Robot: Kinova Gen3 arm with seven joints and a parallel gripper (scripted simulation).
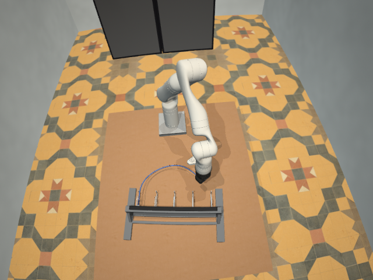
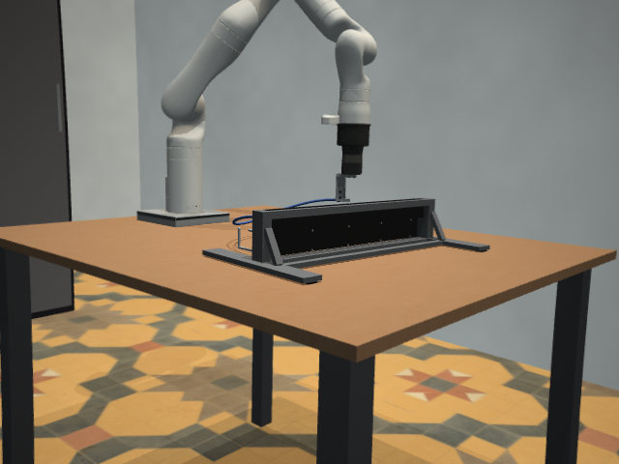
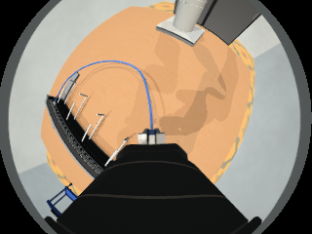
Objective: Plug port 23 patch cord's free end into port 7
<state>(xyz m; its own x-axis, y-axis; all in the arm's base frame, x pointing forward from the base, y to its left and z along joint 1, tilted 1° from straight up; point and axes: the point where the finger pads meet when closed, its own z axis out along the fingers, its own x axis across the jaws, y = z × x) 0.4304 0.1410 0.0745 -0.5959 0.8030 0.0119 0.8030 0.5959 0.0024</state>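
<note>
The blue patch cord [image 1: 174,165] [image 2: 312,200] [image 3: 112,61] arcs from the panel end at the left in the top view to my gripper [image 2: 341,198] [image 3: 151,134]. My gripper is shut on the cord's free-end plug, which is mostly hidden between the fingers; its latch cannot be made out. The gripper is on the panel's front side, within the rack's span, near its right end in the top view, apart from it. In the exterior view the fingertips show just above the top bar. The rack [image 1: 220,233] [image 2: 259,264] stands upright on its feet. Port 7 and the number plates cannot be read.
Several thin metal cord hooks [image 1: 174,199] [image 3: 99,115] stick out from the panel's front, one close to the gripper's side of the rack. The arm's base [image 1: 172,131] [image 3: 180,33] stands beyond the cord's arc. A dark cabinet [image 1: 132,27] is behind it.
</note>
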